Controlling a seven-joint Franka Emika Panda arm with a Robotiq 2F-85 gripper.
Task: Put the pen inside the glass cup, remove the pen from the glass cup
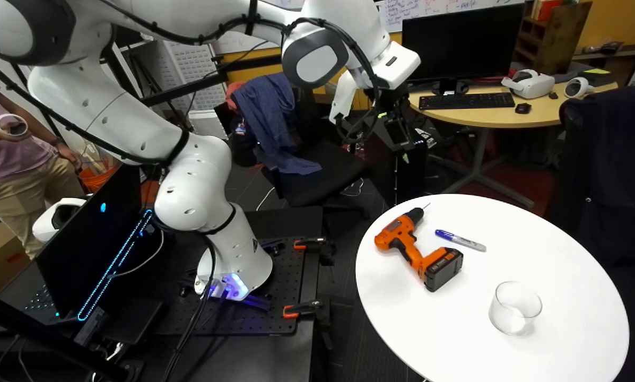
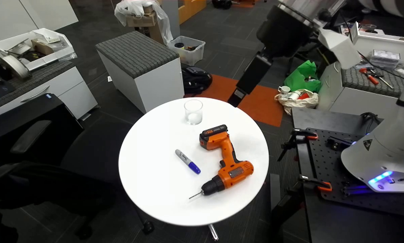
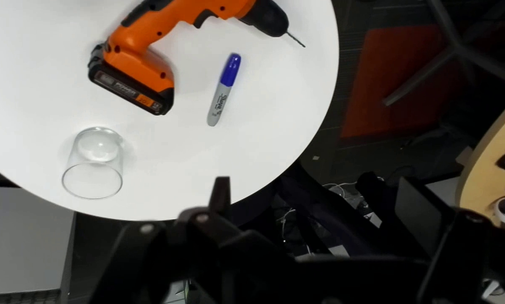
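The pen is a marker with a blue cap and grey body. It lies flat on the round white table in both exterior views and in the wrist view. The clear glass cup stands upright and empty on the same table, apart from the pen, in both exterior views and in the wrist view. My gripper is raised well away from both, as both exterior views show. In the wrist view its fingers are wide apart with nothing held between them.
An orange-and-black power drill lies on the white table beside the pen. Its battery end points toward the cup side. A wooden desk with a monitor and chairs stand around. The robot's black base table is alongside.
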